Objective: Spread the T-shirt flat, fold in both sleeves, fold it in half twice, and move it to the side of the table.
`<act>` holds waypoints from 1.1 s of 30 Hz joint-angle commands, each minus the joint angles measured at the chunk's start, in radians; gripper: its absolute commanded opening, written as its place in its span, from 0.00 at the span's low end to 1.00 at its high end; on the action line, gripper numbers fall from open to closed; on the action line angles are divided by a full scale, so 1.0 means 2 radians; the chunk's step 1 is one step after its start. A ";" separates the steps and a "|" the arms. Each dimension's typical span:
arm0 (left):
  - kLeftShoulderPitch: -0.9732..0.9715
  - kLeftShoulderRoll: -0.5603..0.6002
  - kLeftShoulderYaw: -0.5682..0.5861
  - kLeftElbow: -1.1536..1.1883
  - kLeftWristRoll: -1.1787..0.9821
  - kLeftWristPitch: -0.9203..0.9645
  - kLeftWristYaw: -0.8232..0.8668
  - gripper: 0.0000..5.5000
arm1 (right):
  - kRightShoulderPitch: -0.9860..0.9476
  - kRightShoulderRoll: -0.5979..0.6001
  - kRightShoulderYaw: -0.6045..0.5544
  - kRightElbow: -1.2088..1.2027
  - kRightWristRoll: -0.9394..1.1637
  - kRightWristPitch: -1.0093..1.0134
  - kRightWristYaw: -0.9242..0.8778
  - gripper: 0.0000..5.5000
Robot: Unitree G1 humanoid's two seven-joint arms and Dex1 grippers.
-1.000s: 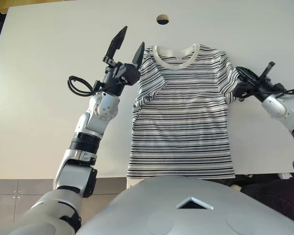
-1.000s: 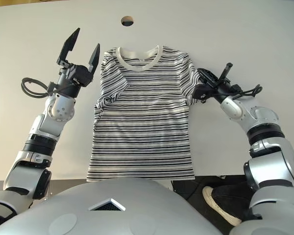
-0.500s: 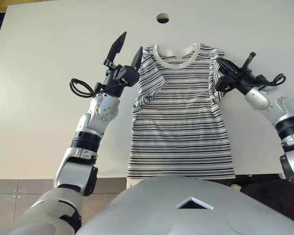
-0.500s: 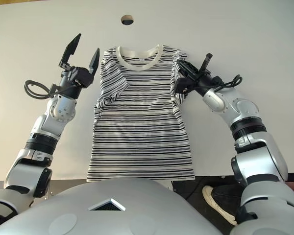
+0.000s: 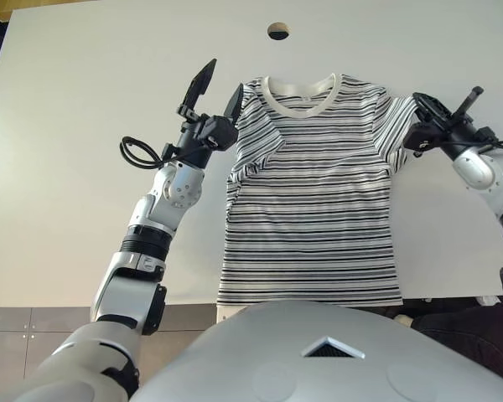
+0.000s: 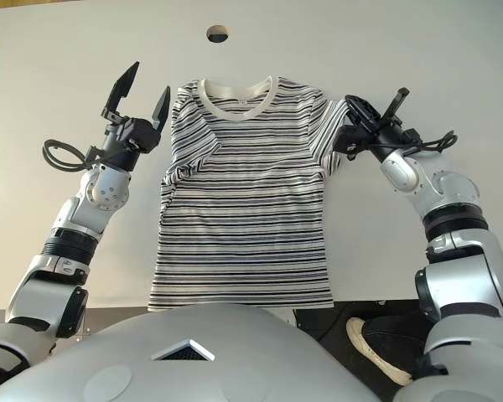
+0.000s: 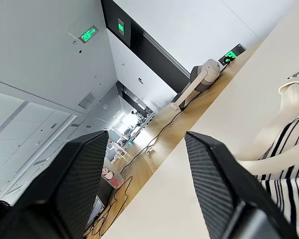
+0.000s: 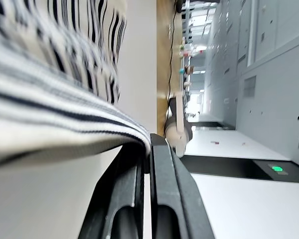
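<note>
T-shirt [image 5: 310, 209] lies spread; left end effector [image 5: 224, 75] gapes beside it; right end effector [image 8: 148, 149] pinches its sleeve [image 5: 396, 126].

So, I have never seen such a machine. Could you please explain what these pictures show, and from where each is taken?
This is a humanoid robot with two arms, each ending in a two-fingered pincer. Two pictures come from cameras in its head, looking down over the arms at a white table. The other two come from cameras on its wrists, close to the fingers. A striped T-shirt lies flat on the table, collar away from the robot. The left pincer is open and empty, raised beside the folded-in left sleeve. The right pincer is shut on the edge of the right sleeve.
</note>
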 commanded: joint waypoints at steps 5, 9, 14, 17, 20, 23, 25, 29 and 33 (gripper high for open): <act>0.010 0.010 0.001 -0.008 0.003 0.000 -0.003 0.52 | 0.014 0.018 -0.008 -0.075 0.015 -0.013 0.019 0.02; 0.010 0.008 -0.001 -0.006 0.003 0.000 -0.003 0.52 | 0.032 0.041 0.007 -0.137 0.011 -0.014 0.058 0.02; 0.008 0.003 -0.006 -0.002 0.005 0.000 -0.004 0.52 | 0.019 0.062 0.025 -0.121 -0.015 -0.003 0.075 0.02; 0.009 0.003 -0.008 -0.002 0.005 0.000 -0.004 0.52 | 0.015 0.062 0.022 -0.114 -0.020 0.002 0.071 0.08; 0.010 0.008 -0.007 -0.002 0.005 -0.001 -0.004 0.52 | 0.020 0.058 0.005 -0.123 -0.004 0.003 0.065 0.17; 0.014 0.024 -0.002 -0.010 0.005 -0.002 -0.010 0.52 | 0.036 0.050 -0.014 -0.148 0.017 -0.002 0.068 0.29; 0.027 0.053 0.003 -0.033 0.006 -0.008 -0.027 0.52 | 0.069 0.031 -0.038 -0.189 0.052 -0.012 0.083 0.34; 0.101 0.160 0.012 -0.086 0.011 -0.032 -0.094 0.52 | 0.203 -0.049 -0.078 -0.265 0.142 -0.020 0.164 0.45; 0.206 0.272 0.008 -0.130 -0.001 -0.068 -0.179 0.52 | 0.366 -0.126 -0.107 -0.359 0.157 0.007 0.229 0.50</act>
